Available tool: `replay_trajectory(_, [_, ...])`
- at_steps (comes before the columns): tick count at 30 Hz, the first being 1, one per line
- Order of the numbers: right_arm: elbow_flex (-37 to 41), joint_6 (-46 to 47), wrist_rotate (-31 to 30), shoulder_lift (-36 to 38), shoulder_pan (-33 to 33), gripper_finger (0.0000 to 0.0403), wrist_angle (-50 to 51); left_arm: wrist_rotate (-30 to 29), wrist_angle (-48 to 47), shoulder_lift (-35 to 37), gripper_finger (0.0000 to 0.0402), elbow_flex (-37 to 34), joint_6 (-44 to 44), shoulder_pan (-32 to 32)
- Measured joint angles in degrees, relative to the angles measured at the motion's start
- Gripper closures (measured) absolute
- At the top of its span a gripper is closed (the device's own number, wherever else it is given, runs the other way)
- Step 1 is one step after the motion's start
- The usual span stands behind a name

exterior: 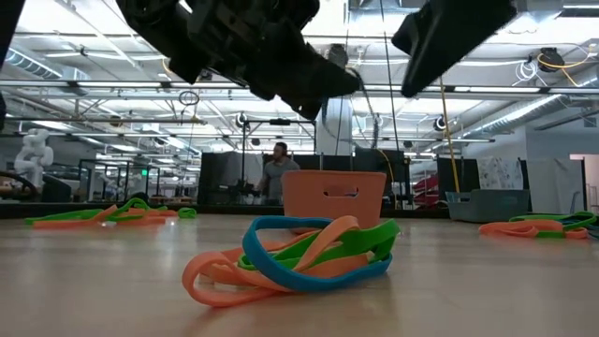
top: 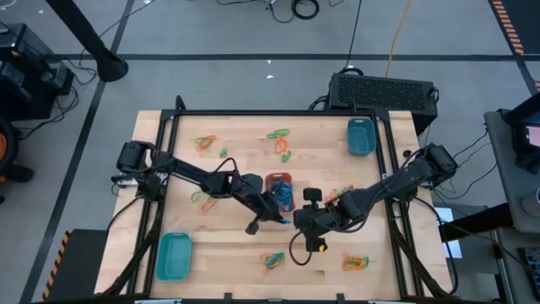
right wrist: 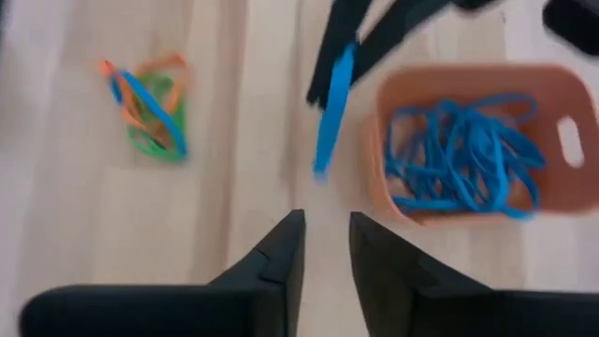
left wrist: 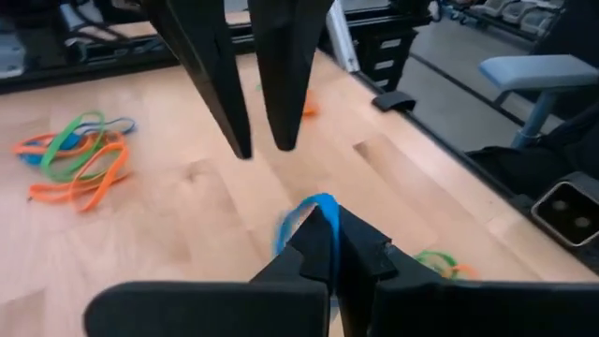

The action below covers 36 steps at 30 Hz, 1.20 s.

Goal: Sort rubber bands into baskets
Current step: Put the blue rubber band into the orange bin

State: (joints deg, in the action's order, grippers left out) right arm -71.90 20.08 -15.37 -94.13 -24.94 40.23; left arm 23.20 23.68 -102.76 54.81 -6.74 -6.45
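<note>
Teal basket, left (top: pixel 175 255): near-left corner of the table (top: pixel 236 253).
Left hand (top: pixel 283 218): mid-table, just near of the orange basket; fingers clamped on a blue rubber band (right wrist: pixel 333 110) that hangs beside the basket.
Orange basket (top: pixel 280 191): centre of the table, holding blue bands.
Right hand (top: pixel 302 221): just right of the left hand, fingers slightly apart, holding nothing.
Loose rubber bands (top: pixel 272 262): mixed orange, green and blue clumps scattered near and far.
Teal basket, right (top: pixel 360 136): far-right of the table.
</note>
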Motion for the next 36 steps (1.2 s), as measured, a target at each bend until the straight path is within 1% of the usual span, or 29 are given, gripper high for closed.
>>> replay_trajectory(4, [0.0, 0.8, -3.2, 0.0, 1.0, 0.0292, 5.2, -2.6, -2.2, 0.0, 0.0398, 0.0, -1.4, 2.1])
replay_trajectory(9, [0.7, 1.7, -5.5, 0.0, 2.1, 0.0266, 7.7, -11.7, -6.2, 0.1, 0.0399, 0.0, -3.7, 6.3])
replay_trajectory(13, [1.9, 1.7, -5.6, 0.0, 3.0, 0.0256, 6.4, -16.8, -11.2, 0.1, 0.0399, 0.0, -3.8, 9.7])
replay_trajectory(17, [3.0, 1.7, -5.6, 0.0, 3.6, 0.0252, 6.3, -16.9, -15.3, 0.1, 0.0399, 0.0, -2.6, 11.1])
replay_trajectory(22, [4.5, 1.7, -5.5, 0.0, 4.5, 0.0252, 6.2, -16.9, -15.6, 0.1, 0.0384, 0.0, -2.6, 10.8])
replay_trajectory(26, [4.9, 1.7, -5.5, 0.0, 5.1, 0.0252, 6.3, -16.9, -15.6, 0.1, 0.0358, 0.0, -3.7, 10.4])
replay_trajectory(30, [4.9, 1.7, -5.5, 0.0, 5.1, 0.0252, 5.6, -17.5, -15.6, 0.1, 0.0324, 0.0, -4.3, 10.3])
replay_trajectory(36, [4.9, 1.3, -5.3, 0.0, 5.1, 0.0252, 0.8, -17.7, -15.8, 0.9, 0.0273, 0.0, -4.6, 10.3])
